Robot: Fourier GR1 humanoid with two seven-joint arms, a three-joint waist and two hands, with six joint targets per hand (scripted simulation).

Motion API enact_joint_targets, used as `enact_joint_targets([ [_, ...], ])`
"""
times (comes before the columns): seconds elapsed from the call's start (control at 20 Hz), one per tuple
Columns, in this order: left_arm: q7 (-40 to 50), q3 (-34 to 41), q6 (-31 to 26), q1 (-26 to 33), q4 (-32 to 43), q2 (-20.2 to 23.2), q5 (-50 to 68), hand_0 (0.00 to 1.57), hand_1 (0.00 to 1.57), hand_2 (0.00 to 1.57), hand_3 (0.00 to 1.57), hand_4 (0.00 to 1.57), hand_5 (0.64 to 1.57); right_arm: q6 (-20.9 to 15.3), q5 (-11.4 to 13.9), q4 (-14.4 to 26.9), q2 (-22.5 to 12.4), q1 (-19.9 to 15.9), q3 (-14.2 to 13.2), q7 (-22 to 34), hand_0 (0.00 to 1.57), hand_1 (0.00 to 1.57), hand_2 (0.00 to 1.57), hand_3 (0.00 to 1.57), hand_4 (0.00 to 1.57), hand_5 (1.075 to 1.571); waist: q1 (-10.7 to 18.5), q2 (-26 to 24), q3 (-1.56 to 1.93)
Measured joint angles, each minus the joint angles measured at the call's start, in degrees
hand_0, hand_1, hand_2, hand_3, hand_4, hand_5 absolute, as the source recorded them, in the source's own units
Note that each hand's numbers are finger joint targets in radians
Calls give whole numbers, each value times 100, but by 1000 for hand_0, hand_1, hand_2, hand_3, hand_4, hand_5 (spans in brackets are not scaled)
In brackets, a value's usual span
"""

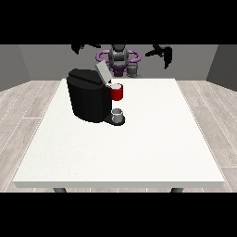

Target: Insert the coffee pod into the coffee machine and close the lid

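White worktop [139, 152] on wood floor, grey walls. Coffee machine [88, 99] has its lid [101, 71] up, with a red thing at the machine [117, 92]. We take the grey thing [117, 114] at its base for a cup. Hand at view's right [163, 53] and hand at view's left [79, 47] are raised; finger state unreadable. Risk: reaching past the lid could knock it shut.

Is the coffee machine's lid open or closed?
Open. The grey lid sticks up at a slant above the black coffee machine, not lying flat on top.
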Motion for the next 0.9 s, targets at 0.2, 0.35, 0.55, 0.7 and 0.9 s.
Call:
enact_joint_targets([
  [0.2, 156, -297, 11, 203, -542, -72, 293, 0, 0, 0, 0, 366, 1571, -3, -114, 90, -124, -368, -221, 169, 0, 0, 0, 0, 0, 1571, 153, 257, -1],
  [0.35, 285, -442, 65, 217, -927, -89, 438, 0, 0, 0, 0, 356, 1571, -3, -261, 249, -194, -702, -412, 272, 0, 0, 0, 0, 0, 1571, 258, 537, 0],
  [0.55, 390, -762, 144, 444, -1386, -96, 648, 0, 0, 0, 0, 342, 1571, 139, -579, 540, -270, -992, -668, 372, 0, 0, 0, 0, 92, 1571, 383, 755, 3],
  [0.7, 497, -885, 154, 546, -1755, -89, 739, 0, 0, 0, 0, 265, 1571, 132, -752, 747, -251, -1208, -802, 364, 0, 0, 0, 0, 176, 1571, 438, 982, 2],
  [0.9, 546, -981, 235, 732, -2197, -69, 858, 0, 0, 0, 0, 349, 1571, 88, -848, 930, -155, -1475, -772, 469, 0, 0, 0, 0, 56, 1571, 359, 1228, 1],
])
